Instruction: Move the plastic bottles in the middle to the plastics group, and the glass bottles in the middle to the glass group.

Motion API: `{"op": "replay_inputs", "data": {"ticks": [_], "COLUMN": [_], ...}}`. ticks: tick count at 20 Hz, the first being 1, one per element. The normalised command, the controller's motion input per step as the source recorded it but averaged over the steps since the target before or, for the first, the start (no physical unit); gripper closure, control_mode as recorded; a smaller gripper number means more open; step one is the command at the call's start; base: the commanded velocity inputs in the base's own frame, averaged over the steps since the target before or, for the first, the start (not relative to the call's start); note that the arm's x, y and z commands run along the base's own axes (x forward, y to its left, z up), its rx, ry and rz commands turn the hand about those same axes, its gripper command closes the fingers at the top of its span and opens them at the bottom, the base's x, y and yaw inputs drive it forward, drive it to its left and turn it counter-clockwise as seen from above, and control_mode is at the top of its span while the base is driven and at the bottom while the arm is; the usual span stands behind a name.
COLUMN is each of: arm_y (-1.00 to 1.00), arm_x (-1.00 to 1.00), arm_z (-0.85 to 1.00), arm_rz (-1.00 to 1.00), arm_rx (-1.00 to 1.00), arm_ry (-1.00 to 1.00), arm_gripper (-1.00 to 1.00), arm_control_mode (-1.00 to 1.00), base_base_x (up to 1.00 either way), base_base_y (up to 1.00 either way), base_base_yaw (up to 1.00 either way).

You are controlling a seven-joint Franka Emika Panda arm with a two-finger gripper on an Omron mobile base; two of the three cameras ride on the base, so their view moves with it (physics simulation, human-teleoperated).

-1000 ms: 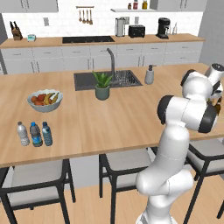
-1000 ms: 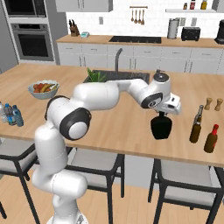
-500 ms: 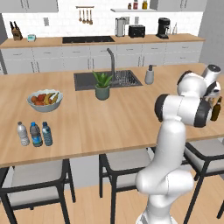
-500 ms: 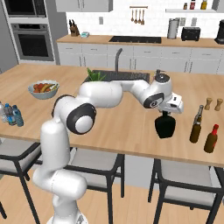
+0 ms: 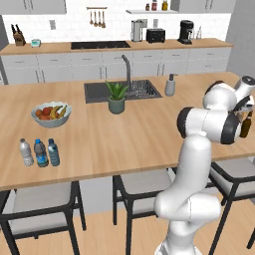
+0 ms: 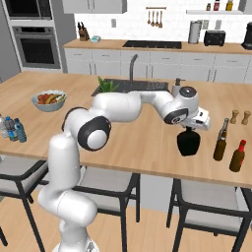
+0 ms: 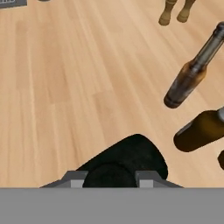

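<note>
the squat round black flask with a narrow neck [image 6: 188,142] is seen at the right part of the wooden tabletop [image 6: 133,140], its base at or just above the wood; contact cannot be told. the two-finger gripper [image 6: 189,127] is placed straight over it, jaws closed on the flask's neck; in the hand view the flask [image 7: 127,162] sits between the two finger tips [image 7: 75,178]. just right of the flask a tall slim grey-brown glass bottle with a dark narrow neck [image 6: 221,141] and a slim dark-brown beer-type bottle with a red top [image 6: 237,156] are stood upright, close together, apart from the flask. two small wooden shakers [image 6: 239,117] are seen behind them. at the far left edge three small plastic water bottles [image 5: 39,152] are lined up side by side, near a bowl of fruit [image 5: 51,114]. a small green potted plant [image 5: 117,97] is placed beside the sink [image 5: 122,91].
</note>
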Motion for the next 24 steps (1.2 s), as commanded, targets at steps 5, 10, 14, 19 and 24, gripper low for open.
{"op": "replay_inputs", "data": {"ticks": [5, 10, 14, 19, 24], "arm_y": [0.00, 0.00, -0.20, -0.43, -0.08], "arm_x": [0.00, 0.01, 0.36, 0.30, 0.23], "arm_z": [-0.75, -0.14, 0.08, 0.00, -0.02], "arm_rz": [0.00, 0.00, 0.00, 0.00, 0.00], "arm_rx": [0.00, 0.00, -0.05, -0.02, 0.00], "arm_ry": [0.00, -0.09, -0.08, -0.02, 0.01], "arm_gripper": [1.00, 1.00, 1.00, 1.00, 1.00], "arm_control_mode": [-1.00, -1.00, -1.00, -1.00, -1.00], "base_base_x": [0.00, 0.00, 0.00, 0.00, 0.00], "base_base_y": [0.00, 0.00, 0.00, 0.00, 0.00], "base_base_yaw": [0.00, 0.00, 0.00, 0.00, 0.00]}}
